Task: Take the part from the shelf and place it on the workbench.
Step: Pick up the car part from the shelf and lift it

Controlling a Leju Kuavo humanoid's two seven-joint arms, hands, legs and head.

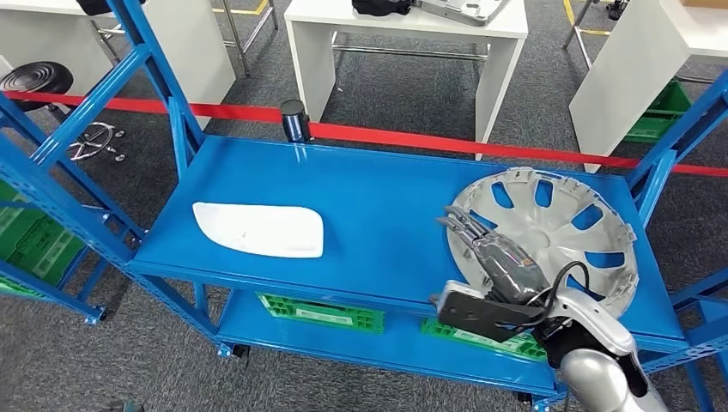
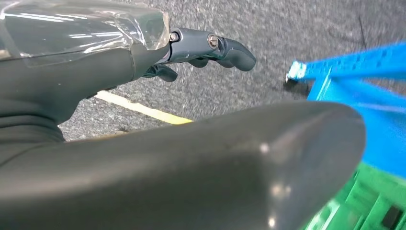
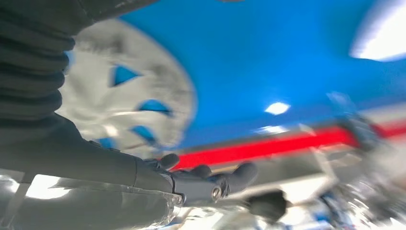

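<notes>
A silver wheel cover (image 1: 549,236) is lying flat at the right end of the blue shelf (image 1: 378,215), with a white panel (image 1: 262,229) resting well apart from it toward the left end. The right hand (image 1: 489,253) is being held just over the cover's near-left rim, fingers extended and apart, nothing gripped; whether the fingertips are touching the rim cannot be told. In the right wrist view the hand (image 3: 210,179) is seen sharp, the cover (image 3: 129,105) blurred beside it. The left hand (image 2: 206,50) is hanging low over the grey floor, fingers lightly curled, nothing held. A red barrier tape (image 1: 412,137) is stretched behind the shelf, white tables (image 1: 403,43) beyond. The reach is judged to be under way: the rim should be approached from its edge, fingers slipped beneath and closed firmly before lifting, since a thin, wide disc is likely to tilt.
</notes>
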